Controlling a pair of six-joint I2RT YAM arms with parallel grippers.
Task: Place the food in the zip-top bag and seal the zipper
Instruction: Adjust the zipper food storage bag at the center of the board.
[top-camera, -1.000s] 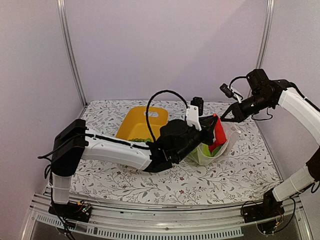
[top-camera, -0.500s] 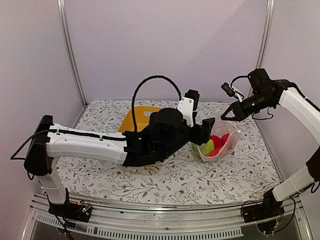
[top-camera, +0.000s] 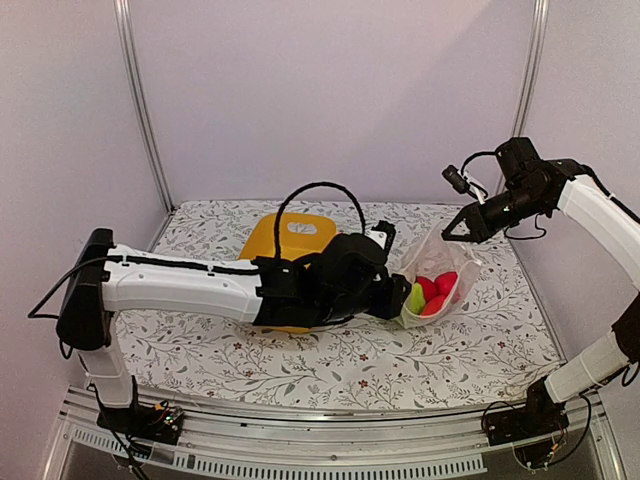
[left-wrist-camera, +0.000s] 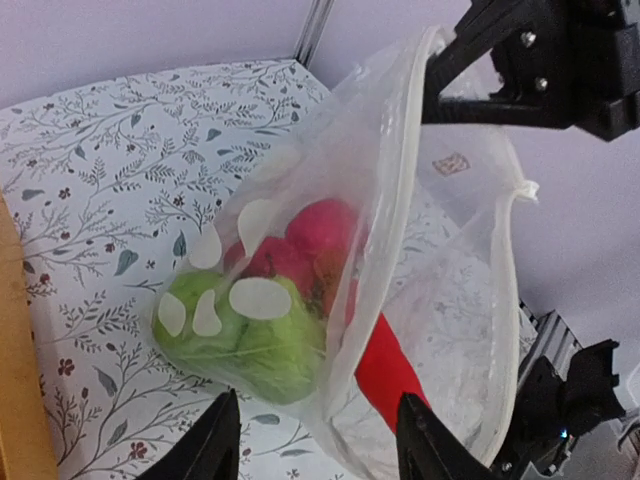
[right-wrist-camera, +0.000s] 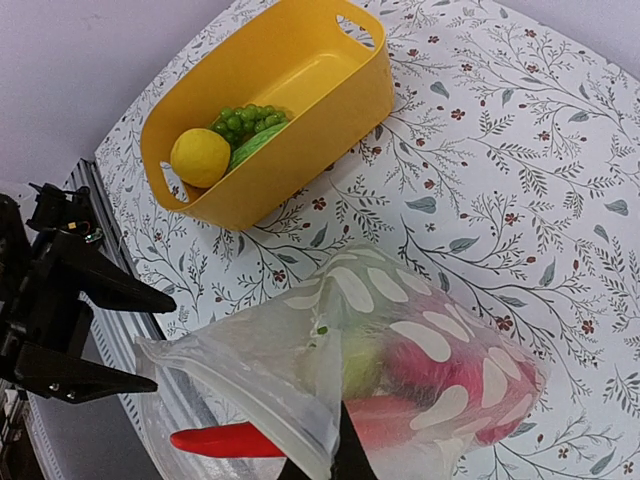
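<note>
Right wrist: one yellow basket (right-wrist-camera: 300, 165), three foods (right-wrist-camera: 200, 157)

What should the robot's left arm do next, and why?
Probably close the open left gripper on the bag's near rim: the rim lies between its fingers, while the right gripper holds the zip-top bag open.

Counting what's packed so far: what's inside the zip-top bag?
Inside the zip-top bag: green pieces, round red ones and a long red piece. White print and crinkles hide anything beneath them.
</note>
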